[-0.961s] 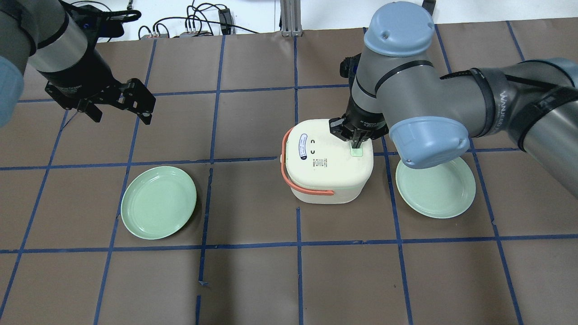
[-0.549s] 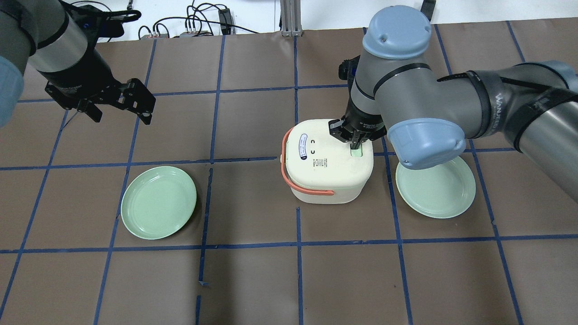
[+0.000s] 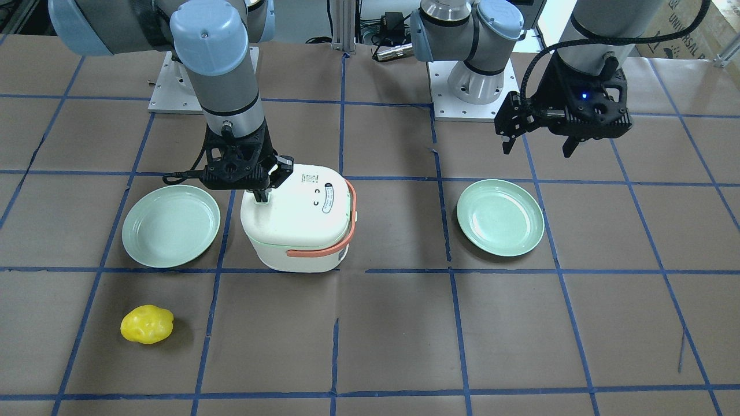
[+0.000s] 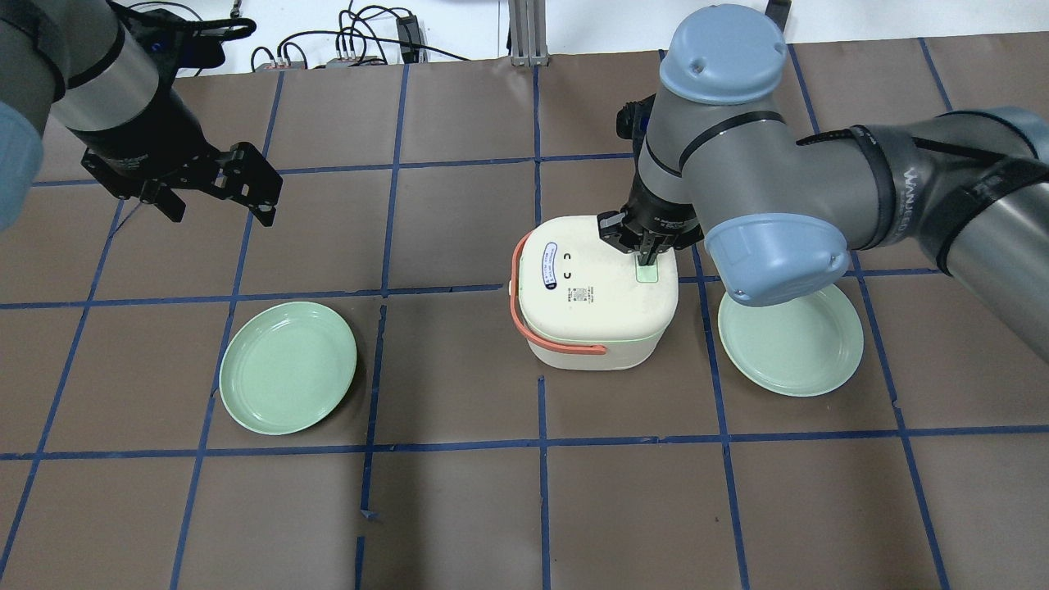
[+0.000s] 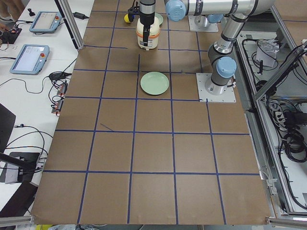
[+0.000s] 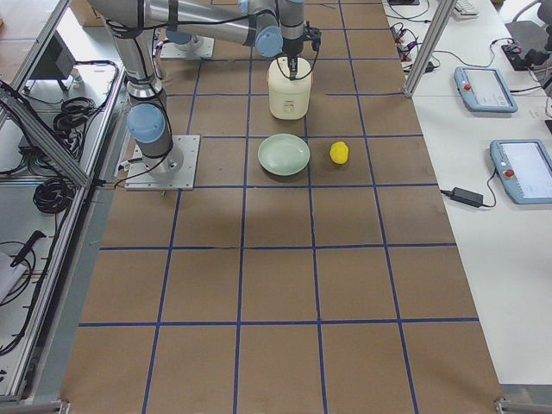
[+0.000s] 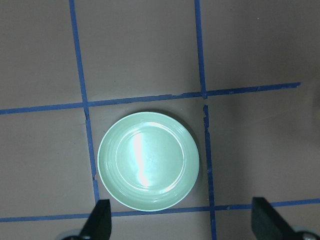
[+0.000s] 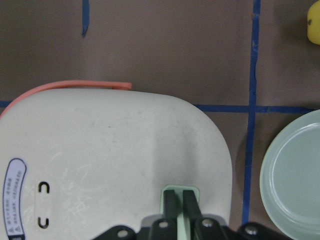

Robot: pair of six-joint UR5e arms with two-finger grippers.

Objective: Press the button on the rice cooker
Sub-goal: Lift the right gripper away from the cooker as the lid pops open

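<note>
The white rice cooker (image 4: 594,299) with a coral handle (image 4: 516,283) stands mid-table; it also shows in the front view (image 3: 300,228) and the right wrist view (image 8: 115,150). Its pale green button (image 4: 648,275) is on the lid's right edge. My right gripper (image 4: 647,262) is shut, and its joined fingertips (image 8: 174,200) rest on the button (image 8: 180,190). A thin pale green rim line shows under the lid (image 3: 257,244). My left gripper (image 4: 220,213) is open and empty. It hovers far to the left above a green plate (image 7: 148,161).
One green plate (image 4: 288,367) lies left of the cooker. Another green plate (image 4: 791,340) lies right of it, under my right arm. A yellow lumpy object (image 3: 147,324) lies beyond the right plate, on the side away from the robot's base. Cables run along the table's far edge (image 4: 352,45).
My right arm shifted slightly and came back. Its shut fingertips stay on the green button. The left arm has not moved.
</note>
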